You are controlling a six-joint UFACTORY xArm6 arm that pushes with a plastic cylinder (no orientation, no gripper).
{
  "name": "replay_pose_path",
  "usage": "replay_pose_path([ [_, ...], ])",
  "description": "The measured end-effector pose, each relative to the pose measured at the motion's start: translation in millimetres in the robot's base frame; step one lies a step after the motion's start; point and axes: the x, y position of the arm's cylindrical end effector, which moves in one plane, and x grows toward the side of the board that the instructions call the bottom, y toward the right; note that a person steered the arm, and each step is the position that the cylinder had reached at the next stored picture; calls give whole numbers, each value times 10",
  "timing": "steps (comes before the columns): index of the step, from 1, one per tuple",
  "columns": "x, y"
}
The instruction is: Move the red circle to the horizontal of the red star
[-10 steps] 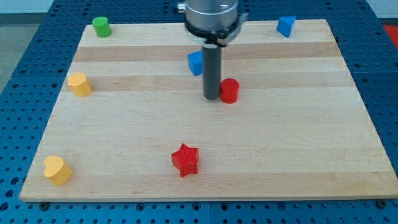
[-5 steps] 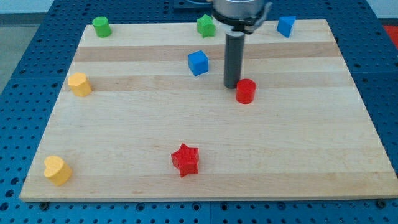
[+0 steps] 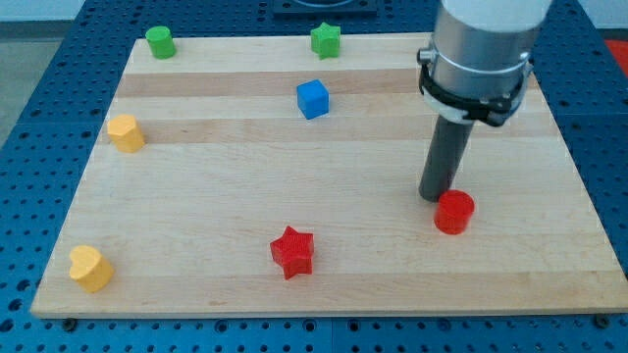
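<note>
The red circle point(image 3: 454, 212) stands on the wooden board point(image 3: 245, 206) at the view's lower right. The red star point(image 3: 292, 252) lies near the bottom centre, to the circle's left and a little lower. My tip point(image 3: 436, 196) is at the circle's upper left edge, touching or nearly touching it. The rod rises from there to the arm's grey body at the view's top right.
A blue cube point(image 3: 313, 99) sits at upper centre. A green star point(image 3: 326, 40) and a green cylinder point(image 3: 160, 42) stand along the top edge. A yellow block point(image 3: 125, 132) is at the left and a yellow heart point(image 3: 89, 268) at the bottom left.
My tip has moved right and toward the view's bottom, pushing the red circle along with it. The arm now hides the blue block at the top right.
</note>
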Motion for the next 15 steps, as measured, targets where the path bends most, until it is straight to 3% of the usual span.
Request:
replay_pose_path([
  [3,517,0],
  [8,951,96],
  [10,877,408],
  [11,877,213],
  [13,138,-181],
  [15,-325,-1161],
])
